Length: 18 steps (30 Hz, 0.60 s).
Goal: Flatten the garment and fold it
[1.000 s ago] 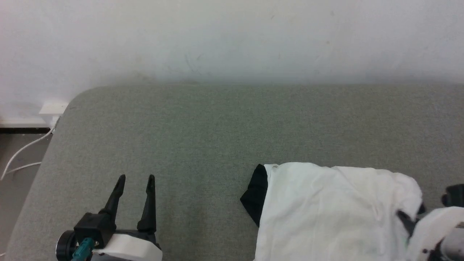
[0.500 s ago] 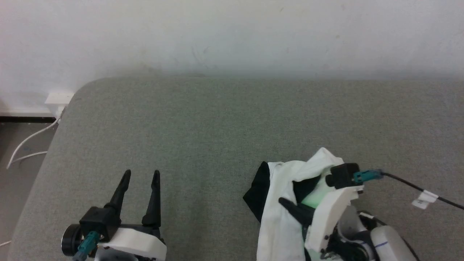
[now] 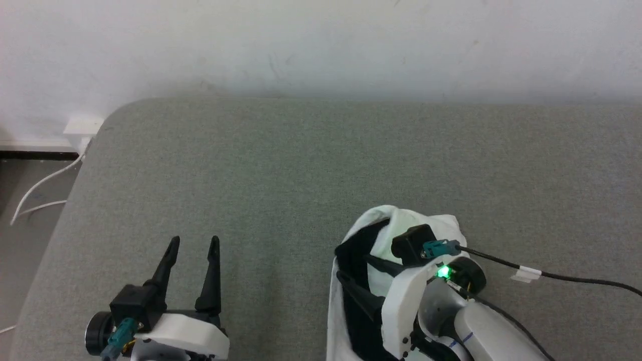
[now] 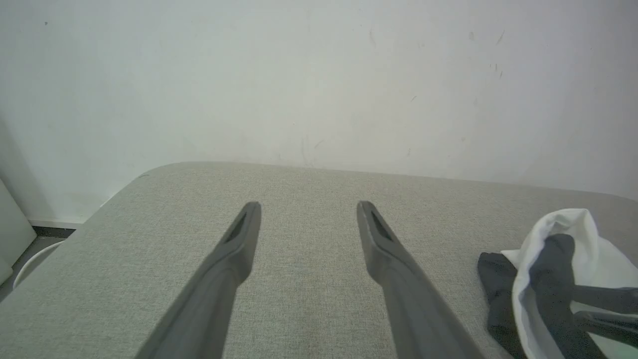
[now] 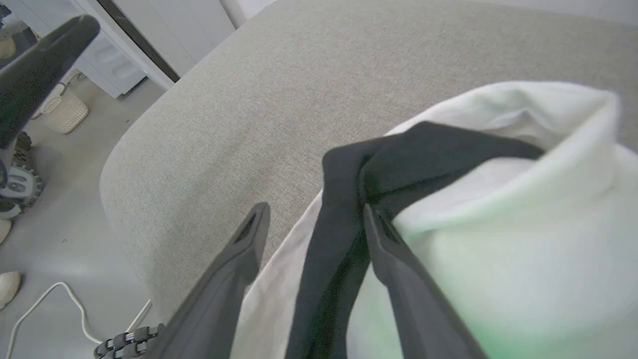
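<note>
The garment lies bunched at the near right of the grey padded table, white cloth folded over a black sleeve. My right gripper reaches leftward over it. Its fingers stand apart in the right wrist view, where the right gripper has a band of the black sleeve running loosely between the fingers and the white body on the right. My left gripper hovers open and empty over bare table at the near left. The left wrist view shows the left gripper with the garment off to its right.
A white wall backs the table. The table's rounded far-left corner drops to the floor, where a white cable runs from a wall socket. My right wrist's black cable trails across the table. A small basket stands on the floor.
My right gripper has swept left, carrying the garment's right side over into a bunch, and its fingers have parted. The left gripper has stayed put. The head camera shifted slightly.
</note>
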Available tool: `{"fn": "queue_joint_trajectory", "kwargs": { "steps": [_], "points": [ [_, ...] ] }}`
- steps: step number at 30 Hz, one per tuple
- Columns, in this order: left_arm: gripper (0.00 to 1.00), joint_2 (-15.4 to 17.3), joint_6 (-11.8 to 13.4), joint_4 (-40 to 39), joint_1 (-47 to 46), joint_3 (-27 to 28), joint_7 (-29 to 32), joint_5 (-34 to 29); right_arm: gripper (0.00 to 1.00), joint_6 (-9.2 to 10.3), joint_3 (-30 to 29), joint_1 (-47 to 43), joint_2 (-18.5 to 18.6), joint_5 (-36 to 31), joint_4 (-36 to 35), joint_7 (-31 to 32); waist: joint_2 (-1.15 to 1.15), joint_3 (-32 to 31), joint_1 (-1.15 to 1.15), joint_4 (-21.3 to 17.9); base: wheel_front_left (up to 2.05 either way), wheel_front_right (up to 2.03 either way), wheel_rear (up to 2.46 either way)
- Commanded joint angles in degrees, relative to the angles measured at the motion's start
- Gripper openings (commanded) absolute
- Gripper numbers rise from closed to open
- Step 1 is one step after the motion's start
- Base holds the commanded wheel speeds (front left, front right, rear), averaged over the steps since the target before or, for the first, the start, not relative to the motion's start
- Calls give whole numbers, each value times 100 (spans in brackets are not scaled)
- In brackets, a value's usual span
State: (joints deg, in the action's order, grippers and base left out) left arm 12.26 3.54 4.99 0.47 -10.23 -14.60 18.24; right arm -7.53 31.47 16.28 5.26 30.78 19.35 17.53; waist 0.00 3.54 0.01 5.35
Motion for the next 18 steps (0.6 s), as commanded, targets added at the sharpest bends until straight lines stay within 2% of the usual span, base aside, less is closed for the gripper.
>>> {"fn": "queue_joint_trajectory", "kwargs": {
  "steps": [1,4,7,14,18],
  "points": [
    [100,-12,-6,25,-99,32,-23,36,100,4,69,71,119,-236,-160,-117,0,-27,-1,-39,0,0,0],
    [100,-24,13,39,-71,64,-29,36,100,4,32,-16,319,-657,-611,-235,0,-76,-1,-105,0,0,0],
    [100,-49,52,47,-43,106,-33,32,100,4,-284,-277,432,-960,-1148,-432,0,-136,-1,-159,0,0,0],
    [100,-106,163,-75,-19,274,-38,-24,100,4,-1860,-1159,254,-1448,-2286,-1225,0,-217,-1,-240,0,0,0],
    [100,-115,158,-198,22,363,-39,-90,100,4,-2803,-1560,126,-1713,-2868,-1427,0,-255,-1,-284,0,0,0]
  ]
}}
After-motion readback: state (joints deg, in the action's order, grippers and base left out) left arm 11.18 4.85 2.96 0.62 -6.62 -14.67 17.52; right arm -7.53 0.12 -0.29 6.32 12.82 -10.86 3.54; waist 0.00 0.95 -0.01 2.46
